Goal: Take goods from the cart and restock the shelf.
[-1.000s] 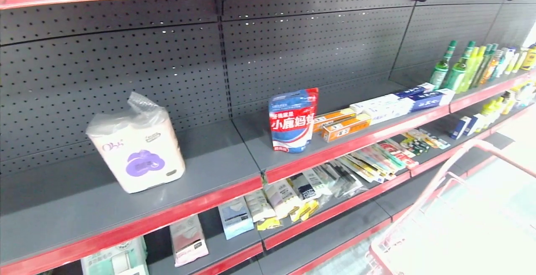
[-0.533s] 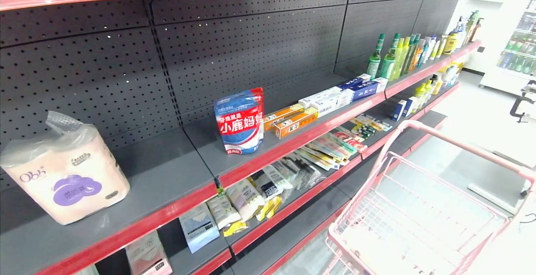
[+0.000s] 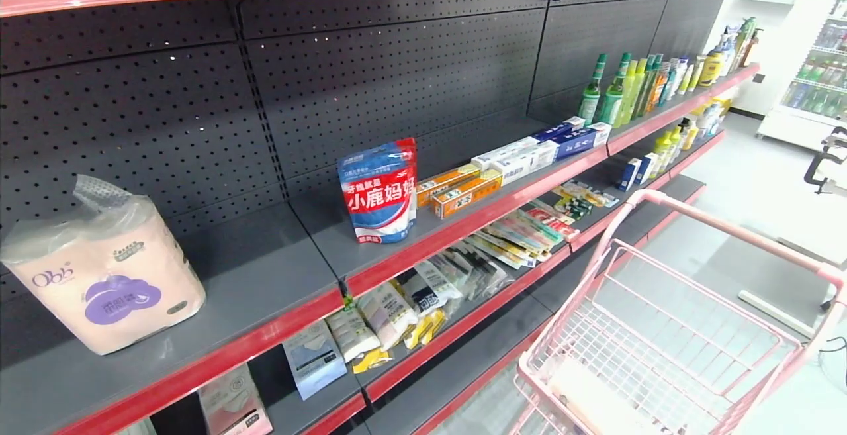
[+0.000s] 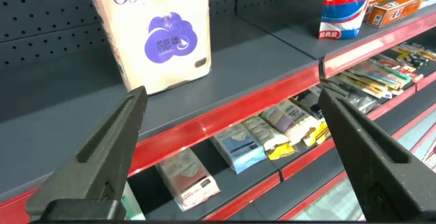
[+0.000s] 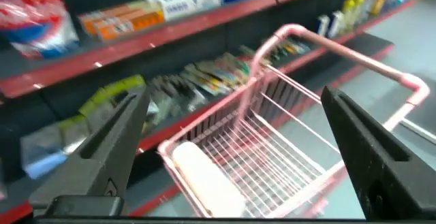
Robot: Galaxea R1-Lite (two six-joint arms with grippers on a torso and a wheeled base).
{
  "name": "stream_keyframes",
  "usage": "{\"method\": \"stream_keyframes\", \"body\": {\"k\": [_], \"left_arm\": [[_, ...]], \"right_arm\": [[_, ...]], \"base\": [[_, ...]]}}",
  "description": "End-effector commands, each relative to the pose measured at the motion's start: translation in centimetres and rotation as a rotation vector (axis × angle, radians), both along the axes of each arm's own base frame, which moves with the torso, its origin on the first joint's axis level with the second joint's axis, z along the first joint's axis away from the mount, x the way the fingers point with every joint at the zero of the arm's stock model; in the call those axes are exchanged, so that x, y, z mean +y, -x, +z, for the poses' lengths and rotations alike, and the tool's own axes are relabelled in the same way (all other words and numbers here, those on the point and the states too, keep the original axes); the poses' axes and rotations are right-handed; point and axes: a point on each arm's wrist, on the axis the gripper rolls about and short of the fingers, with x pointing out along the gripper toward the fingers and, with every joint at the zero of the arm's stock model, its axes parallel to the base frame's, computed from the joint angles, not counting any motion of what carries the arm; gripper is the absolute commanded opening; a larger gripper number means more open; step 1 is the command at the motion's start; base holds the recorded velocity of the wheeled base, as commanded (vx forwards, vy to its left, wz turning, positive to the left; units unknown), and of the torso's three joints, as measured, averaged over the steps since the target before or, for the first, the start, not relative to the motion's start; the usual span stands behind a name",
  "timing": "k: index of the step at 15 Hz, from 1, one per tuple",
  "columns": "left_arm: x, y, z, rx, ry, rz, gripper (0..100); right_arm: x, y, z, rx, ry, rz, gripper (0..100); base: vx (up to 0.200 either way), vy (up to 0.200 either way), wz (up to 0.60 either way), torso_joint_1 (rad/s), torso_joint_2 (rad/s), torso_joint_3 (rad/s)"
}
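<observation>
The pink wire cart [image 3: 668, 329] stands at the lower right, in front of the shelf; a white wrapped pack [image 3: 595, 402] lies in its basket. In the right wrist view my right gripper [image 5: 235, 149] is open and empty, hanging above the cart [image 5: 293, 115] and the white pack [image 5: 208, 180]. The grey shelf board [image 3: 265, 276] carries a toilet paper pack [image 3: 106, 283] at the left and a blue and red pouch [image 3: 378, 190] in the middle. My left gripper [image 4: 231, 156] is open and empty in front of the shelf edge, below the toilet paper pack [image 4: 160, 33].
Orange and white toothpaste boxes [image 3: 463, 191] lie to the right of the pouch, with green bottles [image 3: 615, 91] farther along. The lower shelf [image 3: 423, 289] holds packets and toothbrushes. A bare stretch of board lies between the toilet paper and the pouch. A drinks fridge [image 3: 810, 84] stands at the far right.
The head camera swung right during the first half second, so the shelf goods slid left and more of the cart came into view. Since then the picture has barely shifted.
</observation>
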Motion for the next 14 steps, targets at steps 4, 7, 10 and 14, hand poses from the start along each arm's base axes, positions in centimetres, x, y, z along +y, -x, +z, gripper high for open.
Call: {"method": "stream_keyframes", "body": {"k": [4,7,10,14], "left_arm": [[0.0,0.0,0.0,-0.001,-0.001,0.001,100],[0.0,0.0,0.0,-0.001,-0.001,0.001,100],[0.0,0.0,0.0,-0.001,-0.001,0.001,100],[0.0,0.0,0.0,-0.001,-0.001,0.001,100]], "right_arm": [[-0.5,-16.8,-1.6,0.688,0.069,0.021,100],[3.3,-22.5,-7.3,0.973,0.153,0.282,100],[5.9,-24.8,-11.5,1.13,0.211,0.368,100],[6.3,-25.7,-14.2,1.181,0.282,0.418,100]], "base": [[0.0,0.0,0.0,0.0,0.0,0.0],[0.0,0.0,0.0,0.0,0.0,0.0],[0.0,0.0,0.0,0.0,0.0,0.0],[0.0,0.0,0.0,0.0,0.0,0.0]]}}
